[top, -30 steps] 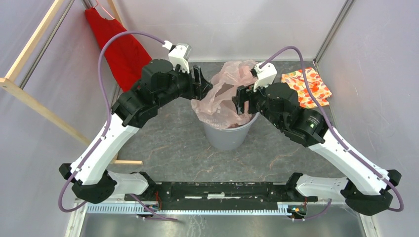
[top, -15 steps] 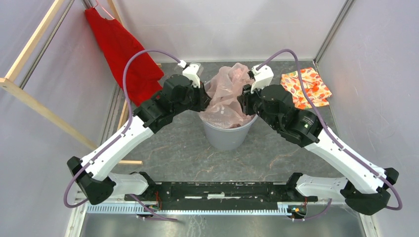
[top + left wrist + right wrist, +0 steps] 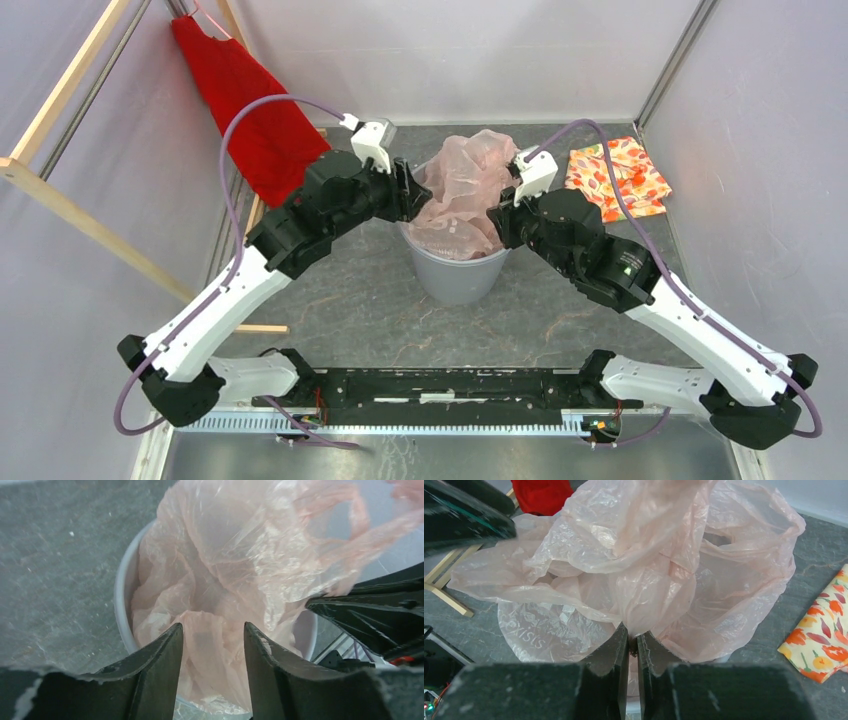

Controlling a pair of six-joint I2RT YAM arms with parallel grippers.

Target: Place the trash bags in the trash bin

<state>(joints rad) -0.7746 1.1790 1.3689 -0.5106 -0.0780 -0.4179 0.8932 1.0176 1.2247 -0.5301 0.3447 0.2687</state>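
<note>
Over the last second both arms have closed in on the bin (image 3: pixel 460 282). The right gripper (image 3: pixel 633 630) has gone from wide to nearly shut, the left gripper (image 3: pixel 212 627) has pushed in and eased partly apart again, and the bag (image 3: pixel 462 185) sits slightly lower and more gathered.

The bag's lower part lies crumpled inside the bin, while much of it billows above the rim and some drapes over the edge. The right gripper's jaws are narrow and pinch a fold of the film on its near side. The left gripper's jaws stand half apart, straddling a bulge of plastic just above the rim without clamping it.

The step in hand looks to be stuffing the loose upper part down. The film is thin, so it likely traps air and springs back. A slow push toward the middle, with the fold let go only low inside, should serve best. The bin looks light, so any sideways tug may shift or tip it, and the left fingers are better kept inside the rim, pressing downward.

Faint pale lettering (image 3: pixel 526 636) shows on the bag's lower panel in the right wrist view, but it is too crumpled to read surely. No label shows on the bin.
</note>
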